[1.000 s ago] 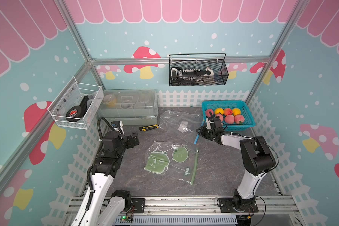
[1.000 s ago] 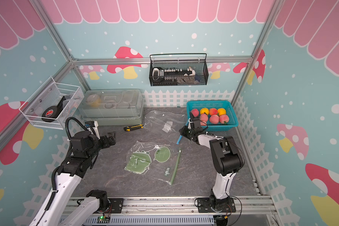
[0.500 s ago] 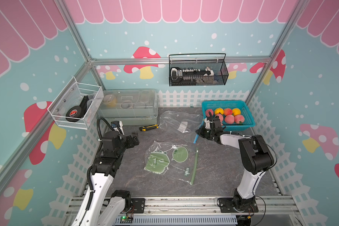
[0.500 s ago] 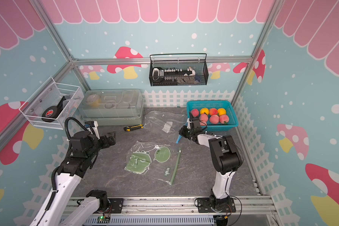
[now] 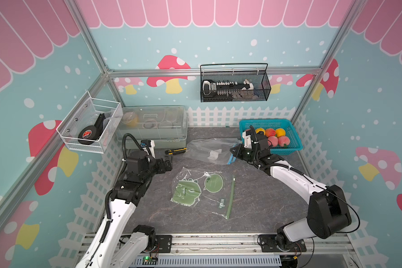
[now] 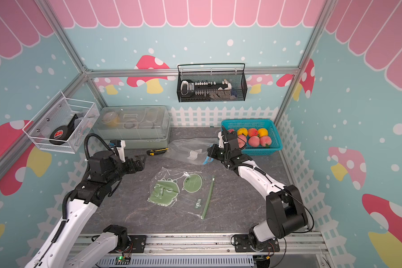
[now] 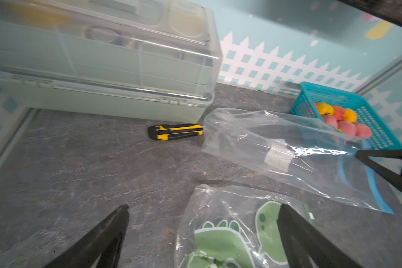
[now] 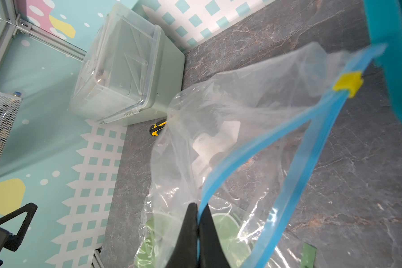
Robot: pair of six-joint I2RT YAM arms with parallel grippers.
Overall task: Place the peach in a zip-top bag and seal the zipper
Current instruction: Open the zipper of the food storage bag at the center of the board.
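Worktop (image 5: 253, 208) first: dark stone, both my arms reach over it. At the back sits the clear lidded box (image 5: 152, 126). In the back right corner is the teal basket (image 5: 288, 150) w/ the peaches (image 5: 283, 141), all inside it, none picked. Just beside the basket lies the zip-top bag (image 5: 209, 149), clear w/ a blue zipper. Nearer my bases is a second bag w/ green prints (image 5: 202, 190), flat, nothing touching it.

Progress, as I judge it: early. My right gripper (image 8: 197, 208) is pinched tight on one blue lip of the clear bag, well along from the slider. The mouth gapes, its two strips apart. So the bag is grabbed and partly open. Left to do: fetch a peach, drop it in, run the zipper closed. My left gripper (image 5: 167, 163) hangs w/ jaws spread wide, holding nothing, near the utility knife (image 5: 175, 151) and well apart from the fruit. The basket is on my right side, so prob. the arms must share the work: one keeps the mouth open, the other gets the peach.

Views: both top views give the layout, but my right fingers are a dark blob there, so no reading the pinch. The right wrist view settles it, w/ the strip coming out between closed tips. Only it shows the yellow slider (image 8: 348, 84), parked at the zipper's basket end. It shows no peaches, though. The left wrist view does — plus the knife, my wide jaws, and a white label (image 7: 277, 155) on or in the clear bag, can't tell which.
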